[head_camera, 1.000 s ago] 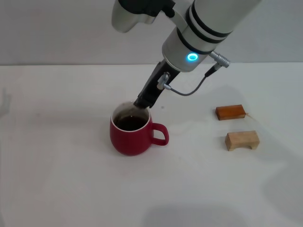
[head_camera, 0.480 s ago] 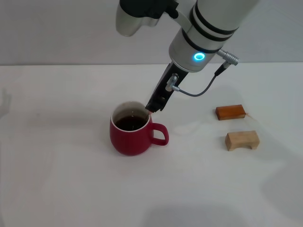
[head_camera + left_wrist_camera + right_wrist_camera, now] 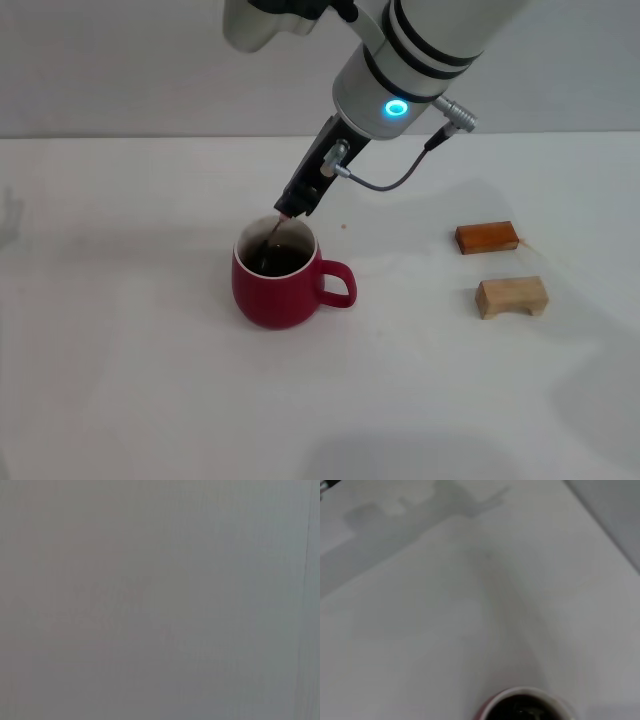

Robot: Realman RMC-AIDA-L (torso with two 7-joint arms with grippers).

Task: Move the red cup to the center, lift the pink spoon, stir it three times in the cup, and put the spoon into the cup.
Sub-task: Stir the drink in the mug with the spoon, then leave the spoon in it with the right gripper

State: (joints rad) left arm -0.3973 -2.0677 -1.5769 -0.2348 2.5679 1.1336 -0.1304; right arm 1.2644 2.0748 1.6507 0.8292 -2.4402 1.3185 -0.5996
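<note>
Since the earlier frame, right gripper (image 3: 288,212) has swung from the cup's right rim toward upper left, now above its far rim. It pinches the spoon (image 3: 273,236) by its pink end; thin grey stem slants down into dark liquid. Cup (image 3: 279,282): rounded, glossy dark red ceramic, white inner rim, loop handle pointing right, left of frame centre on matte white table (image 3: 120,380). Right of it, well apart: orange-brown block (image 3: 487,237), tan notched block (image 3: 511,297). Left gripper out of sight.

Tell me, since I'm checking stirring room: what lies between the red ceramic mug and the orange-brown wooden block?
Only bare white table between the red ceramic mug and orange-brown wooden block, per the head view.
</note>
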